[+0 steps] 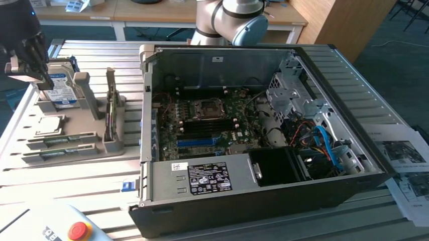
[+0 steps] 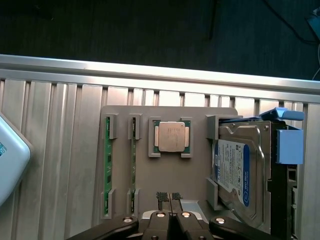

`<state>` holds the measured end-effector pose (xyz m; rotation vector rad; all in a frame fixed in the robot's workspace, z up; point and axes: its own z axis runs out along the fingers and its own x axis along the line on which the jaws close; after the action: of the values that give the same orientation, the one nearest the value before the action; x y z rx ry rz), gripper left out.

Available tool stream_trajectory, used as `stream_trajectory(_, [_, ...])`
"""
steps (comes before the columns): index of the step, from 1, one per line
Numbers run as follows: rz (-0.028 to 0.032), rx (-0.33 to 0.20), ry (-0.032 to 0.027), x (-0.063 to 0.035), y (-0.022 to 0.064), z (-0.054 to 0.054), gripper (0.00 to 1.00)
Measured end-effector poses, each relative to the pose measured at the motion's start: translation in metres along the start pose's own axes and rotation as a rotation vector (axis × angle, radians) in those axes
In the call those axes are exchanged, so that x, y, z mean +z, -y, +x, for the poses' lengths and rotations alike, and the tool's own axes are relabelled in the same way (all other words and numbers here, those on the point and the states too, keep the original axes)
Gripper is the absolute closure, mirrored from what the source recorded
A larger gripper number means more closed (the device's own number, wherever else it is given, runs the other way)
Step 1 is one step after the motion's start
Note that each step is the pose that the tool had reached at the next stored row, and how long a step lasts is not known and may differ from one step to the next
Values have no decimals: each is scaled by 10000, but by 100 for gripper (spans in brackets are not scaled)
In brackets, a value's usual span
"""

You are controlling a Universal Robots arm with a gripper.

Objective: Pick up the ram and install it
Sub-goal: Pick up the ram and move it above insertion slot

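Note:
Two ram sticks (image 2: 107, 167) (image 2: 133, 165), thin and green, stand on edge in slots of a grey holder (image 2: 170, 175). In the exterior view the ram sticks (image 1: 55, 140) (image 1: 62, 150) lie at the holder's near end. My gripper (image 2: 169, 197) hovers above the holder, beside the sticks and apart from them. Its fingers are shut together with nothing between them. In the exterior view the gripper (image 1: 40, 75) hangs at the far left, over the hard drive. The open computer case (image 1: 362, 165) shows the motherboard's memory slots (image 1: 200, 133).
The holder also carries a silver processor (image 2: 171, 137), a hard drive (image 2: 237, 170) with a blue-and-white label, and a thin board on edge (image 1: 110, 105). A red stop button (image 1: 79, 230) sits at the front of the exterior view's left. Papers (image 1: 409, 160) lie on its right.

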<state>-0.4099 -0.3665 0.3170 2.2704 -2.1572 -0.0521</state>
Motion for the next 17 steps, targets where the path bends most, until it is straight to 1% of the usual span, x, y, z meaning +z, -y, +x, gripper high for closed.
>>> stream_trajectory(13, [2, 0, 1, 1, 0, 0, 89])
stream_trajectory(14, [2, 0, 1, 1, 0, 0, 83])
stream_trajectory(16, [3, 0, 1, 1, 0, 0, 83])
stream_trajectory(17, [2, 0, 1, 1, 0, 0, 76])
